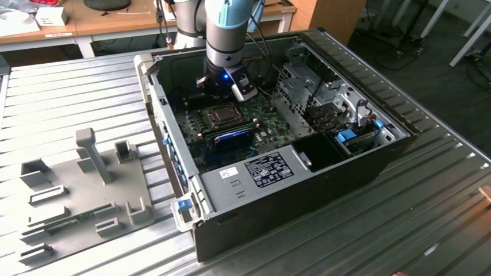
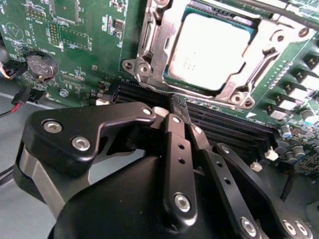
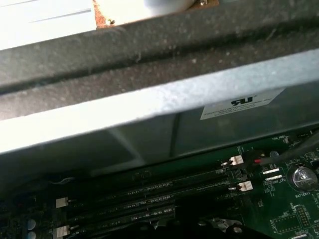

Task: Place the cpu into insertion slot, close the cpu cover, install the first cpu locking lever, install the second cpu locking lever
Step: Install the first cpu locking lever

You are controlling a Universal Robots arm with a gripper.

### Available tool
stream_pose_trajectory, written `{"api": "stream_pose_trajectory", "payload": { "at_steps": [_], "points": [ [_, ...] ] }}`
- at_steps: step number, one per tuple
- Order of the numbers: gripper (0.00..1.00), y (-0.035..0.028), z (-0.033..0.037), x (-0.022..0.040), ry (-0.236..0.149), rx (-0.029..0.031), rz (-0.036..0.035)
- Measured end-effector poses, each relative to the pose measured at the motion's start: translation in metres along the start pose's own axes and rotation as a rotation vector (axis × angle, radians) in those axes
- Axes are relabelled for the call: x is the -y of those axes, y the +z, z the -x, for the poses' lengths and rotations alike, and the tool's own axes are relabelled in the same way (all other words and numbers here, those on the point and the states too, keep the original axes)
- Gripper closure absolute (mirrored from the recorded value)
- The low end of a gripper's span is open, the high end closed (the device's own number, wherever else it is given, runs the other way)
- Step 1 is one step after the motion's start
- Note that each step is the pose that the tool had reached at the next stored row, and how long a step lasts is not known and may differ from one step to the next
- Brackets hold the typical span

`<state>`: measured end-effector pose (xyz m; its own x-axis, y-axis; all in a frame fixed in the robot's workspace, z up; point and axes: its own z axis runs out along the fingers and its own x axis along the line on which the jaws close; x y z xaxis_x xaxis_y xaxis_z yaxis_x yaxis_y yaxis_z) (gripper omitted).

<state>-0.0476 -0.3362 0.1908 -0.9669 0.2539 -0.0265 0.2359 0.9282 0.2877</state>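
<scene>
The cpu (image 2: 212,52), a pale grey metallic square, lies in the insertion slot (image 1: 222,117) on the green board inside the open computer case. The silvery cpu cover (image 2: 149,47) lies down around the chip's edges, and a thin metal rod (image 2: 279,17) runs along one side of it. My gripper (image 2: 178,107) hangs just beside the socket, over the black memory slots (image 2: 224,129), with its black fingers (image 2: 174,144) together and nothing between them. In the exterior view the gripper (image 1: 227,92) sits low in the case, just behind the socket.
The case walls (image 1: 157,103) close in around the arm, with a drive cage (image 1: 307,86) on the exterior view's right. A coin battery (image 2: 39,66) and red-black wires (image 2: 15,99) lie near the gripper. A grey fixture plate (image 1: 84,190) rests on the ribbed table.
</scene>
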Motion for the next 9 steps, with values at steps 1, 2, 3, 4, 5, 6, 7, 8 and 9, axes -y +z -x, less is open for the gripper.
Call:
{"api": "stream_pose_trajectory", "payload": {
  "at_steps": [1, 2, 3, 4, 5, 6, 7, 8, 9],
  "points": [
    [0.90, 0.0000, 0.0000, 0.0000, 0.000, 0.0000, 0.0000],
    [0.90, 0.0001, 0.0000, 0.0000, 0.000, 0.0000, 0.0000],
    [0.90, 0.0003, 0.0000, 0.0001, 0.000, 0.0000, 0.0001],
    [0.90, 0.0005, 0.0000, 0.0002, 0.000, 0.0000, 0.0000],
    [0.90, 0.0007, 0.0000, 0.0003, 0.000, -0.0001, -0.0001],
    [0.90, 0.0008, 0.0000, 0.0004, 0.000, -0.0001, -0.0003],
    [0.90, 0.0011, 0.0000, 0.0005, 0.000, -0.0001, -0.0004],
    [0.90, 0.0013, 0.0000, 0.0005, 0.000, -0.0001, -0.0004],
    [0.90, 0.0013, 0.0000, 0.0005, 0.000, -0.0001, -0.0004]
  ]
}}
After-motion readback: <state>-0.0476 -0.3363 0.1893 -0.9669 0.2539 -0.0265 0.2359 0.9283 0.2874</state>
